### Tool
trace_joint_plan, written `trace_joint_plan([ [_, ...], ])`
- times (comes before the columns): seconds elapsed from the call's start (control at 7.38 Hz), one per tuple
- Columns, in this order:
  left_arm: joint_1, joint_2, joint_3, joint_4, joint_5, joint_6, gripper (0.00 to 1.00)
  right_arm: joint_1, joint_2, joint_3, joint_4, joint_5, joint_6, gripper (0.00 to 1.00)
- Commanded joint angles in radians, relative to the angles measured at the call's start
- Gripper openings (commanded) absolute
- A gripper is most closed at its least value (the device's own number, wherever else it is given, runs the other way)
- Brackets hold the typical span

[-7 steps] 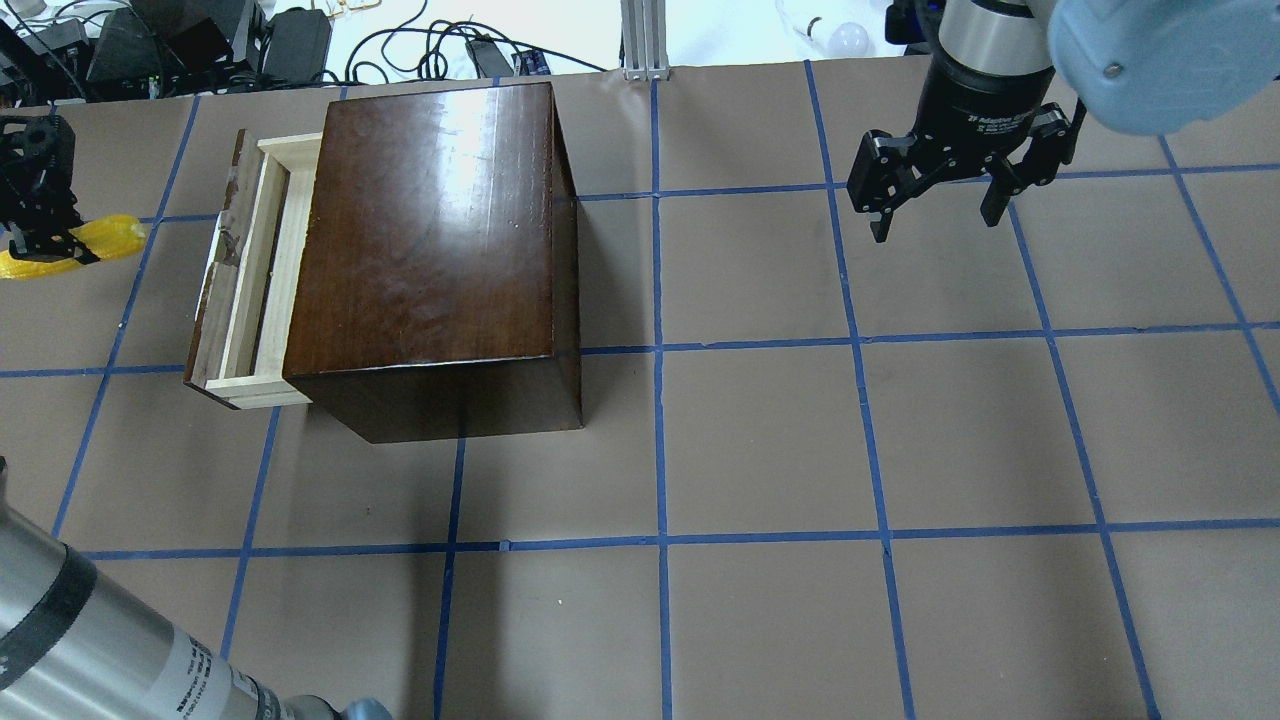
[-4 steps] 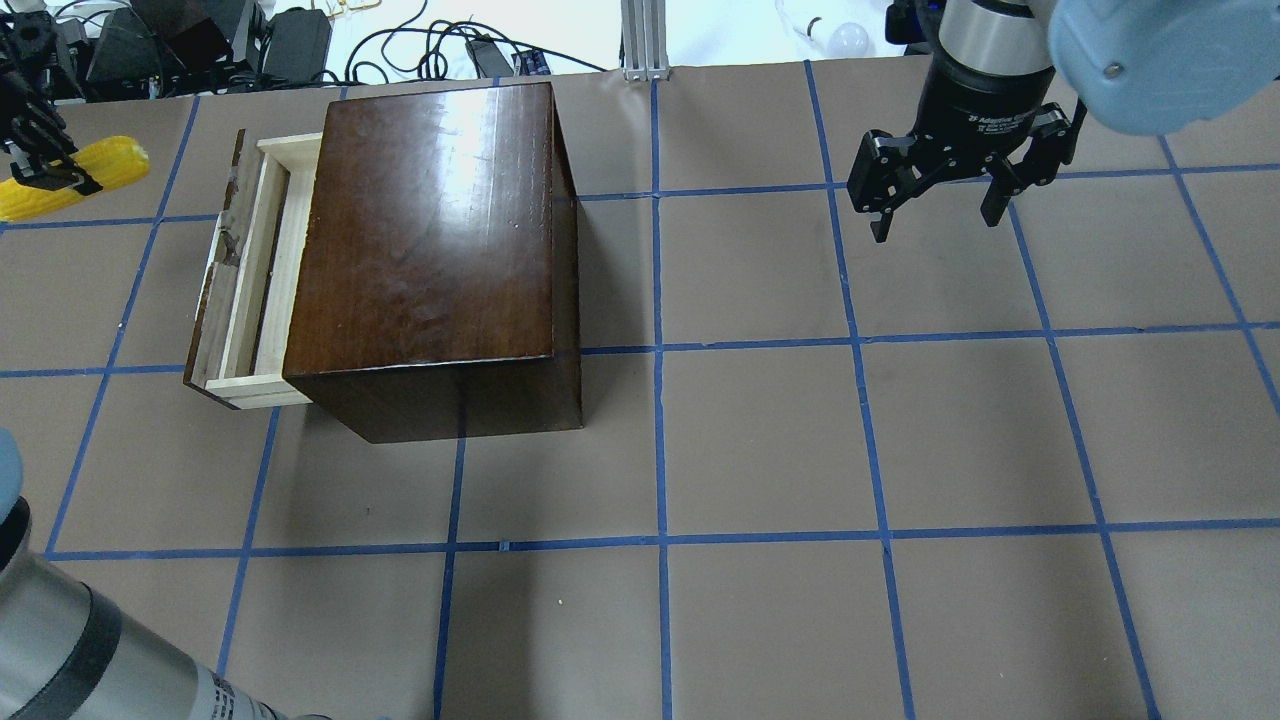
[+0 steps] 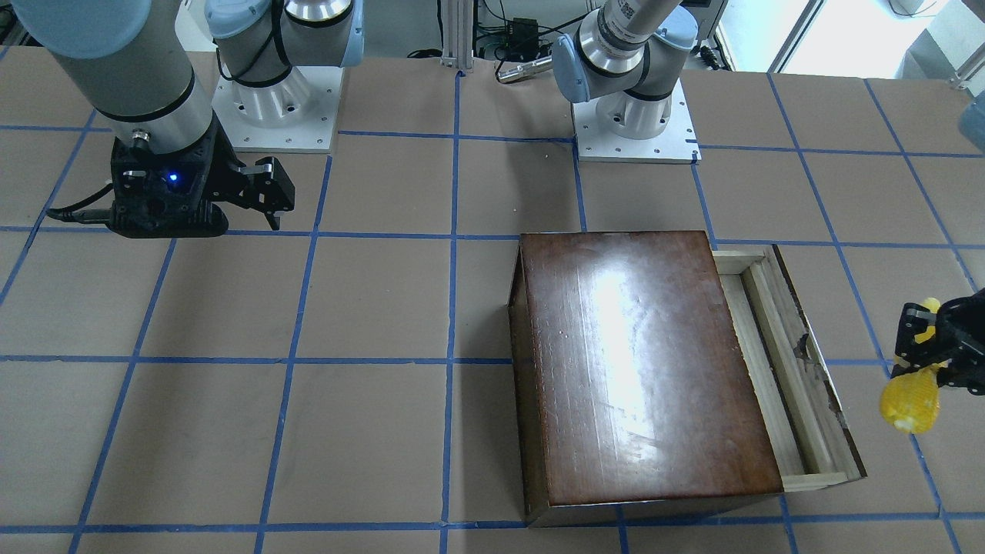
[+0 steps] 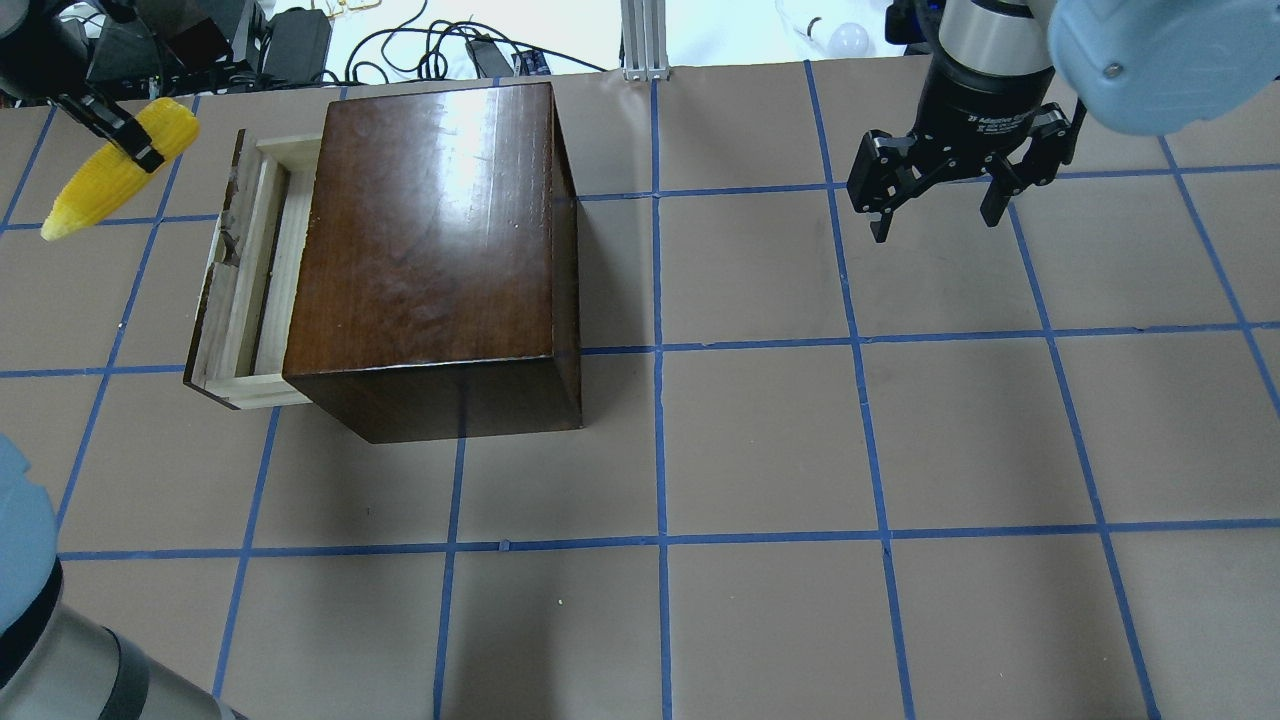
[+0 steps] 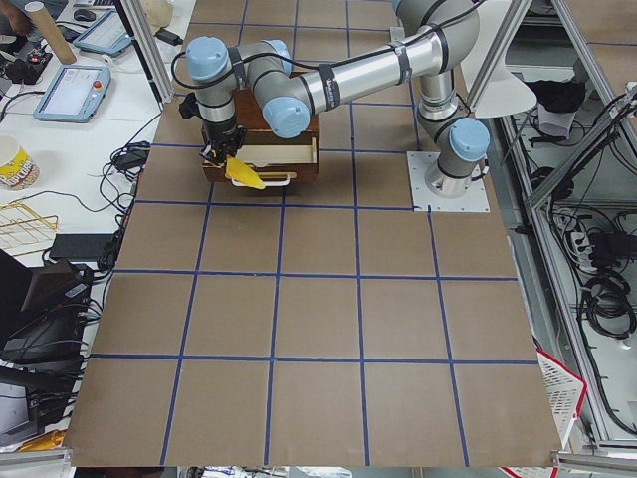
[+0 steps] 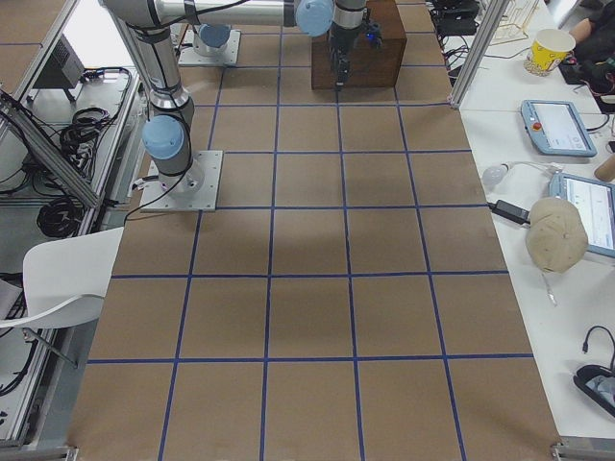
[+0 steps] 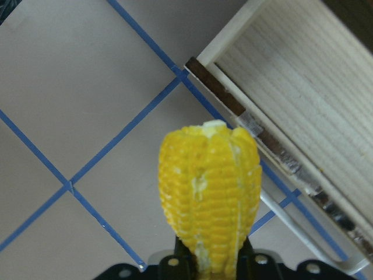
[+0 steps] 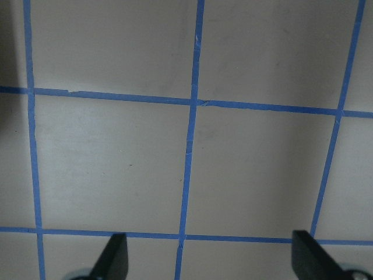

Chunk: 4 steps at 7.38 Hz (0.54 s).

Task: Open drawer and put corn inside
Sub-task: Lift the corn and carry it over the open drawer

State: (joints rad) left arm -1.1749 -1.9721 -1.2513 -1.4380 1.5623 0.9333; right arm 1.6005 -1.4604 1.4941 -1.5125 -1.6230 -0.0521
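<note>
The dark-brown wooden box (image 4: pixel 430 250) stands at the table's left with its drawer (image 4: pixel 245 270) pulled partly out; the pale wood tray shows empty. It also shows in the front view (image 3: pixel 785 362). My left gripper (image 4: pixel 125 140) is shut on the yellow corn (image 4: pixel 115 170) and holds it in the air, just left of and beyond the drawer's far end. The corn also shows in the front view (image 3: pixel 910 400) and the left wrist view (image 7: pixel 210 192), with the drawer's front panel (image 7: pixel 274 151) beside it. My right gripper (image 4: pixel 935 215) is open and empty at the far right.
Blue tape lines cross the brown table (image 4: pixel 760 440). Cables and dark gear (image 4: pixel 200 40) lie past the far edge, close to the left gripper. A metal post (image 4: pixel 645 35) stands at the back middle.
My left gripper has carried the corn up and to the right, toward the drawer's far end, and turned it more upright. The right arm and the drawer have not moved.
</note>
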Motion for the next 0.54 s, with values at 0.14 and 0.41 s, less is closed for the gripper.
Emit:
trace_joint_plan([
  [0.14,-0.055,0.022,-0.005,-0.068,-0.008,-0.443,0.0,0.0,0.0,0.0,0.0,0.0,0.0,1.0],
  [0.41,-0.089,0.016,-0.04,-0.064,-0.014,-0.63,0.0,0.001,0.0,0.0,0.0,0.0,0.0,1.0],
])
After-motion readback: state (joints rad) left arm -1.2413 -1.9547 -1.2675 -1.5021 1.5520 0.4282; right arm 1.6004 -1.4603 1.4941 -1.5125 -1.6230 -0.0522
